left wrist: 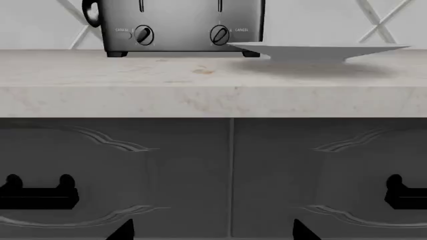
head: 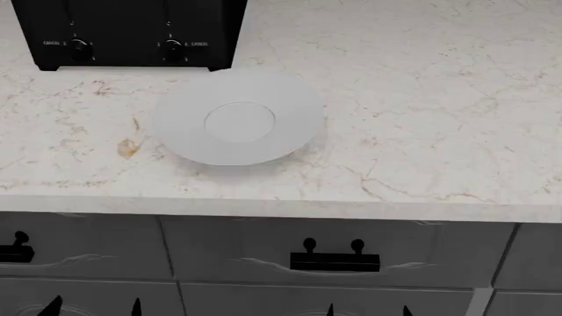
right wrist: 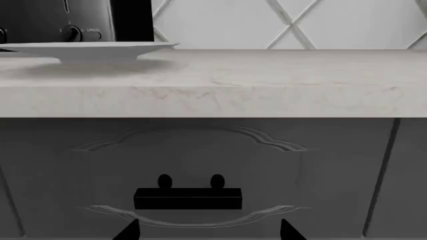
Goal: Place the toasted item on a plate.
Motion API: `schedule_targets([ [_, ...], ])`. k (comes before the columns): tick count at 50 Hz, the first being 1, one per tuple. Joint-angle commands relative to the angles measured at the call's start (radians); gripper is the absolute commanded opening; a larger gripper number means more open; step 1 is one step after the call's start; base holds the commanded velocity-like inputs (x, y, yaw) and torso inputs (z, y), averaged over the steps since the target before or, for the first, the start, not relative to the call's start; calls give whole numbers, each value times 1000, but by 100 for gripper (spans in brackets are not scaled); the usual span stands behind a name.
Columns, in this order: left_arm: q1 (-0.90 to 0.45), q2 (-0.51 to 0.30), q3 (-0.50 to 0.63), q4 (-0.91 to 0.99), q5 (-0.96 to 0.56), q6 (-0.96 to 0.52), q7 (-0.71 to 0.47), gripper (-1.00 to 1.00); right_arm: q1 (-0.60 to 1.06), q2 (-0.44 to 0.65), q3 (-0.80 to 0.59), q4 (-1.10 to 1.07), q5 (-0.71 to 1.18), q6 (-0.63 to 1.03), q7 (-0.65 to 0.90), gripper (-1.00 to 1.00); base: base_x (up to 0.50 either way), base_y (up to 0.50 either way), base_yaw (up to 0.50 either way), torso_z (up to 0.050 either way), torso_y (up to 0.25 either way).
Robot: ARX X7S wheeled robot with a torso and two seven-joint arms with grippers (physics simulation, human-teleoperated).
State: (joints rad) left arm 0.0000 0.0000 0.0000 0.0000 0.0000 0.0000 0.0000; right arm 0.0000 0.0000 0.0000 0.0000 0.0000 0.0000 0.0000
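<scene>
- The left gripper (left wrist: 212,231) shows only as two dark fingertips at the picture's edge, set well apart, so it stands wide and holds nothing.
- The right gripper (right wrist: 208,230) is the same: two black tips spread wide, touching nothing.
- Both hang low in front of the grey drawers (head: 333,247), which have carved scroll lines and black bar handles (right wrist: 187,198) on two round posts.
- Above them runs a thick counter (head: 422,99) of pale cream stone with faint brown veins.
- On it sits the plate (head: 239,118), round, plain grey-white, shallow, with a flat centre; nothing lies on it.
- Just behind the plate stands the toaster (head: 131,33), black, with two round dials marked "cancel".
- The slice of bread cannot be seen in any view.
- A white wall with diagonal trim (right wrist: 287,22) stands farthest back.
</scene>
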Motion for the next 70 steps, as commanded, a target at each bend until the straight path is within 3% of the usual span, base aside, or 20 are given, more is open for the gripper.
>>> schedule_targets([
  [1,-5,-37,44,-11,-37,8,-43,100,1,10,-12,2,10,-1,12,100,0,0,0,0,0],
  [11,8,-57,70,8,-60,-7,-67,100,-13,45,-60,-45,24,23,56,100,0,0,0,2,4],
  [47,-12,-135,108,157,-96,-156,-111,100,-1,126,-117,-251,44,181,102,100,0,0,0,50,3],
  [70,-151,-196,136,335,-100,-389,-114,100,135,190,-87,-457,89,432,102,100,0,0,0,50,0],
])
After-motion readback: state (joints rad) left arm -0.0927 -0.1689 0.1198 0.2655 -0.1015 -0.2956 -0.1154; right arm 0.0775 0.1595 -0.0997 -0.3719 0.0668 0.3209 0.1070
